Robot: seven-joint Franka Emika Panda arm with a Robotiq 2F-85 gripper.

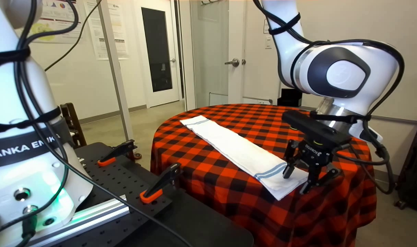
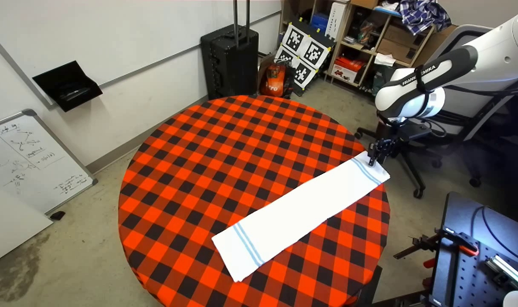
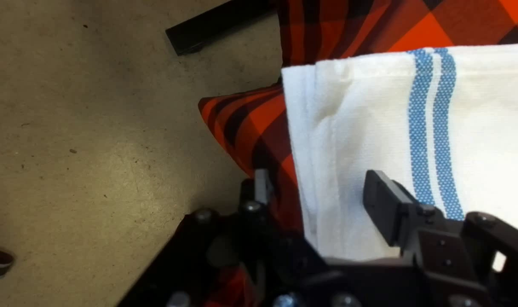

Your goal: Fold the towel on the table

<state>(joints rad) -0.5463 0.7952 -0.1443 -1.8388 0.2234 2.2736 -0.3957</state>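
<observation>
1. At the left of an exterior view, the white arm base [image 1: 33, 178] stands on a black bench [image 1: 208, 221], a dark lettered band round its lower part
2. Near it come two black-and-orange clamps [image 1: 151, 195], one nearer than the other
3. Behind them, well apart, is a white door [image 1: 157, 51] with a dark panel
4. The round table [image 1: 198, 171], draped in red-and-black check, fills the middle
5. The towel [image 1: 230, 140] lies flat on it as a long narrow strip, a pair of blue stripes across each end; its right end reaches the tabletop's edge, and layered edges show there in the wrist view
6. Over that right end hangs the gripper [image 1: 295, 181], its fingers [image 3: 381, 209] parted and clasping nothing: in the wrist view one is over the towel, the other beyond its end; whether the tips touch the towel I cannot tell
7. At the far right a black wheeled case [image 1: 414, 171] is partly in view
</observation>
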